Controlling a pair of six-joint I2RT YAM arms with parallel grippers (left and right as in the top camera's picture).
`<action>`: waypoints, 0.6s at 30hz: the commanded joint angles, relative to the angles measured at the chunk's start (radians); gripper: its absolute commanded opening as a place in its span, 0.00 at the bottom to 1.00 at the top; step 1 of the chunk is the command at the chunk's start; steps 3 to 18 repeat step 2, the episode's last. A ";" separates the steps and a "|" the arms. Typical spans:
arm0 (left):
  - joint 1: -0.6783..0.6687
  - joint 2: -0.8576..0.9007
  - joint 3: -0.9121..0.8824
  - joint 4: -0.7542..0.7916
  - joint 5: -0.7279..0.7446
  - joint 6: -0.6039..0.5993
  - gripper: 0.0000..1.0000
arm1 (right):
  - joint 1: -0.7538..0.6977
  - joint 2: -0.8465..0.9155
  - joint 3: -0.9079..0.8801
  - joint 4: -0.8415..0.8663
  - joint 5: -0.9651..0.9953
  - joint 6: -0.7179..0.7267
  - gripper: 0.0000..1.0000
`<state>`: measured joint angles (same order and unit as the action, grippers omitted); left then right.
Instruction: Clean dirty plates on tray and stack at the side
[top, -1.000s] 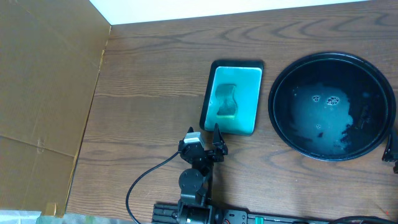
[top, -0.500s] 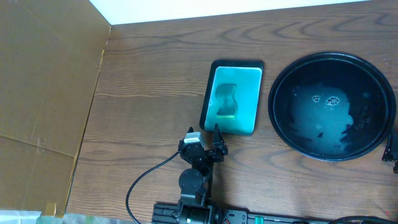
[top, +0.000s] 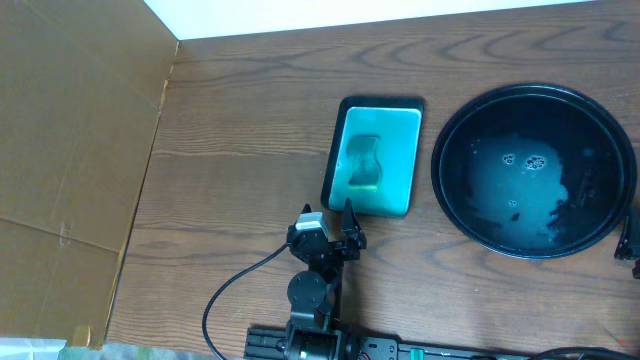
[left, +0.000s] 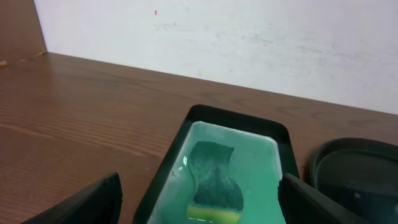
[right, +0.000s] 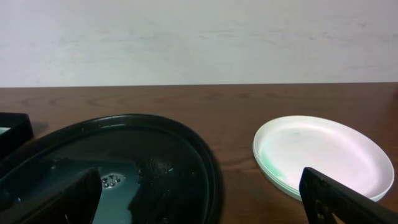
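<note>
Black tray (top: 590, 125) sitting bare of plates, only wet film (top: 510, 195) showing. Plates (right: 320, 152) lying stacked on table (right: 236, 106) just right of tray, flat, face up; round, so no long axis. Judging task near done. Left gripper (left: 200, 198) and right gripper (right: 199, 199) both hanging spread wide, gripping nothing.
</note>
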<state>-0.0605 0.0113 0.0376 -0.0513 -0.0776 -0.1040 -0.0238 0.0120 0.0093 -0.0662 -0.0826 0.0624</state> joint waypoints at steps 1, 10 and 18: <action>0.005 -0.006 -0.034 -0.013 -0.016 0.013 0.80 | 0.007 -0.007 -0.004 -0.001 -0.008 -0.016 0.99; 0.005 -0.006 -0.034 -0.013 -0.016 0.013 0.80 | 0.007 -0.007 -0.004 -0.001 -0.008 -0.016 0.99; 0.005 -0.006 -0.034 -0.013 -0.016 0.013 0.80 | 0.007 -0.007 -0.004 -0.001 -0.008 -0.016 0.99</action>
